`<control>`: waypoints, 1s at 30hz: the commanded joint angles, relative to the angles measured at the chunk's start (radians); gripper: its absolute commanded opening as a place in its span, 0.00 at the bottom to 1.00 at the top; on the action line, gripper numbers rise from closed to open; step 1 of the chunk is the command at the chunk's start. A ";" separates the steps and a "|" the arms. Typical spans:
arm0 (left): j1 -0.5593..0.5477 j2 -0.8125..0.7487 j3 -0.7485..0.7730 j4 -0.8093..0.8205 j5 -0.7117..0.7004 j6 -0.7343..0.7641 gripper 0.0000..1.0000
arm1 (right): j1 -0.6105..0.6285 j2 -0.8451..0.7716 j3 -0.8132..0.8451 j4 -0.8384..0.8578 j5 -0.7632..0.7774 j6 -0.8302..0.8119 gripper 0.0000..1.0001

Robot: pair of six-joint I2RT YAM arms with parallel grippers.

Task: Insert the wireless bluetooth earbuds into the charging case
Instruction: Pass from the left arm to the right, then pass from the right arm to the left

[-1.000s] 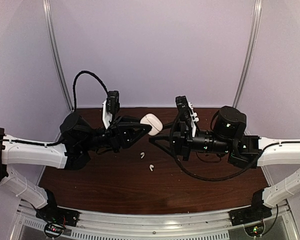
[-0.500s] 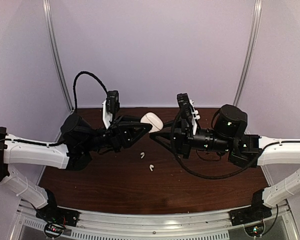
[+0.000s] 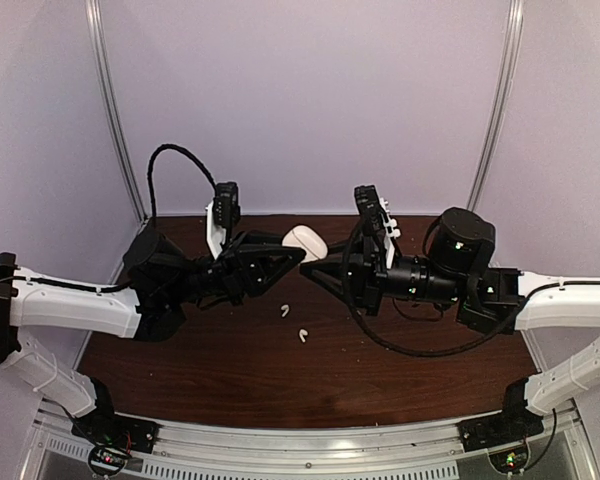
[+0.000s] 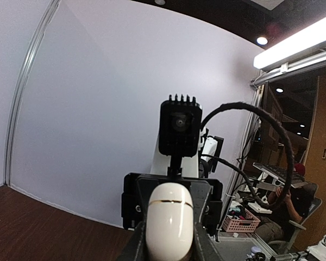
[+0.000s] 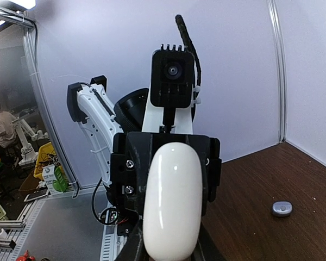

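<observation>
Meeting above the middle of the table (image 3: 400, 370), the left gripper (image 3: 292, 256) and the right gripper (image 3: 310, 268) point at each other, tip to tip, with the charging case (image 4: 169, 223) between them. The left gripper's jaws are clamped on the case from either side, and the left wrist view shows it as a glossy white oval with a thin seam across the shell and the lid down. The right gripper's jaws are drawn in on the same case from the opposite side, and the right wrist view shows its smooth white back filling the space between the fingers. The case is held in the air, off the wood. Its shell looks plain white in both close views, and any marking on it is too small to make out.

Two earbuds lie on the brown table just near of the grippers: the far white earbud (image 3: 283, 311), and the near white earbud (image 3: 303, 334) a little to its right. They lie close together but apart. A rounded bluish-grey object (image 5: 281, 209) lies on the wood toward the wall and shows only in the right wrist view.
</observation>
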 commanded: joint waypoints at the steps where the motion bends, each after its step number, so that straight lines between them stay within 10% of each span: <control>1: -0.003 -0.016 0.007 -0.094 0.004 0.052 0.14 | -0.008 -0.028 0.028 -0.005 -0.006 -0.029 0.19; 15: 0.034 -0.191 0.134 -0.778 -0.009 0.302 0.67 | -0.033 -0.057 0.027 -0.237 -0.016 -0.104 0.13; 25: 0.045 -0.195 0.328 -1.307 0.096 0.555 0.65 | -0.033 -0.004 0.087 -0.468 -0.114 -0.174 0.12; 30: 0.042 -0.173 0.309 -1.311 0.178 0.593 0.56 | -0.033 0.034 0.095 -0.492 -0.187 -0.168 0.11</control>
